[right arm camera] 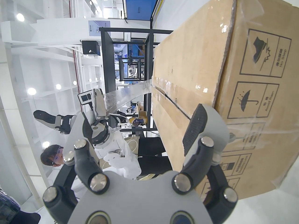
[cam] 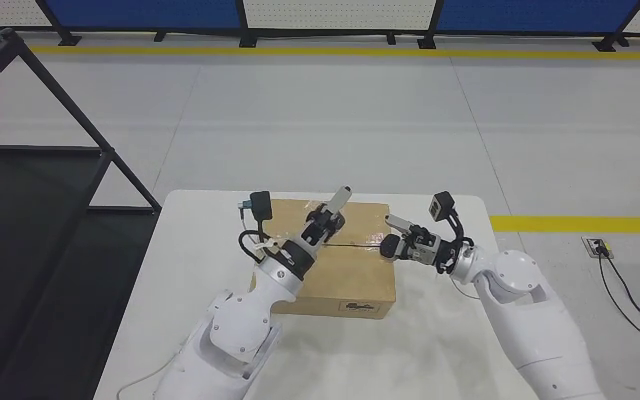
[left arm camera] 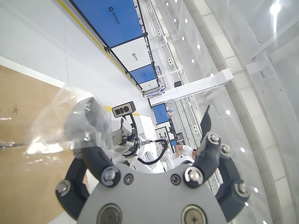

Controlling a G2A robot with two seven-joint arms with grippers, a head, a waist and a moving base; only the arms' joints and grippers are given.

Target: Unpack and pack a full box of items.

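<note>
I have the cardboard box sitting flaps-closed in the middle of the table, its long centre seam running from 9 to 3 o'clock across the lid.

My left gripper hangs above the box's far edge, at about 12 o'clock from the box centre. In the left wrist view its fingers are spread wide apart and pinch nothing. A crumpled strip of clear tape is stuck around one finger. In the right wrist view that strip runs taut from this finger to the seam, with its other end on the lid.

My right gripper sits at the box's right end, between 2 and 3 o'clock from the centre, level with the top edge. Its fingers are also spread and hold nothing. In its own wrist view one ribbed pad lies in front of the corner where the lid meets the end panel. I cannot tell whether it touches the cardboard. That end panel carries printed handling symbols under a layer of clear tape.
</note>
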